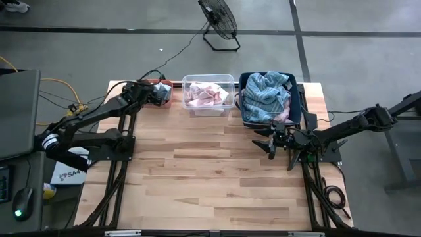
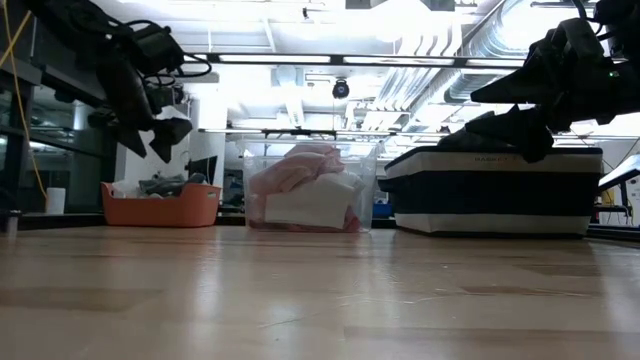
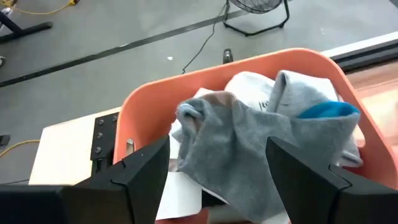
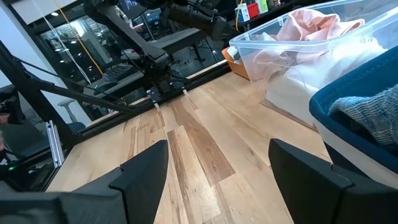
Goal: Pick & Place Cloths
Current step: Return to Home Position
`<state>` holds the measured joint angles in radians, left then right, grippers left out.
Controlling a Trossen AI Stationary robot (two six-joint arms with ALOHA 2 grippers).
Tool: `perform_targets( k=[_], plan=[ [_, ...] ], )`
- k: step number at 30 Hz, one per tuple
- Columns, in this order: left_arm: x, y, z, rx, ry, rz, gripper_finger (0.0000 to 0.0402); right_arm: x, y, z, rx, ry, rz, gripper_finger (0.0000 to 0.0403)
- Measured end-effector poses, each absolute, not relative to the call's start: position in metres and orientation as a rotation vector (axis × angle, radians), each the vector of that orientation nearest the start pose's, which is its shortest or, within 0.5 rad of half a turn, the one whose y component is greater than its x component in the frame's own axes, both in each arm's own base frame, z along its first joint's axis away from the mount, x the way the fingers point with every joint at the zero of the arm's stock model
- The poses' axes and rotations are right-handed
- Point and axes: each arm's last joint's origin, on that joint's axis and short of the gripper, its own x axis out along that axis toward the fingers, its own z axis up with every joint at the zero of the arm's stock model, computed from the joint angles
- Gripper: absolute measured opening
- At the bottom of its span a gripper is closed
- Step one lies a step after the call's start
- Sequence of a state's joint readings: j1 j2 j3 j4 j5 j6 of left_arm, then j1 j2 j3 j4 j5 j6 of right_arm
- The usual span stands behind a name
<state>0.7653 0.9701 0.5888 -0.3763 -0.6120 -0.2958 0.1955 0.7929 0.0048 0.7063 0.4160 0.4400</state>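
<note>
The cloths are all lying in three bins along the table's far edge. Grey socks [image 3: 249, 137], one showing a blue patch, are filling the orange bin [image 3: 143, 106] at the left. Pink cloths [image 1: 204, 94] and a white one [image 2: 310, 205] are sitting in the clear bin [image 1: 209, 78] in the middle. A blue-striped cloth [image 1: 266, 95] is lying inside the dark blue bin [image 2: 490, 200] at the right.

The left gripper [image 3: 217, 149] is hanging just above the orange bin, its jaws standing wide apart and gripping nothing, with the socks lying below them. The right gripper [image 1: 276, 139] is hovering over bare wood just in front of the dark blue bin, not touching it, its jaws also spread wide and holding nothing.

The table [image 1: 217, 178] is showing a pale plank top with nothing lying on its near part. A fan [image 1: 219, 23] is standing on the floor beyond it.
</note>
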Motion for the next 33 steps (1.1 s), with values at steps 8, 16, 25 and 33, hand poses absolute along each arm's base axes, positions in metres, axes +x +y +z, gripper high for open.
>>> perform_targets(
  k=[8,16,25,33],
  plan=[
    [0.121,0.144,0.221,-0.29,0.608,1.449,0.0257,0.143,0.016,0.152,0.413,0.028,-0.234,0.027],
    [0.128,0.138,0.223,-0.227,0.615,1.387,0.0257,0.144,0.016,0.153,0.413,0.028,-0.234,0.027],
    [0.155,0.09,0.211,-0.034,0.374,0.823,0.0257,0.144,0.016,0.153,0.413,0.028,-0.234,0.027],
    [0.139,0.042,0.18,0.123,0.261,0.518,0.0257,0.144,0.016,0.153,0.414,0.028,-0.234,0.027]
  ],
)
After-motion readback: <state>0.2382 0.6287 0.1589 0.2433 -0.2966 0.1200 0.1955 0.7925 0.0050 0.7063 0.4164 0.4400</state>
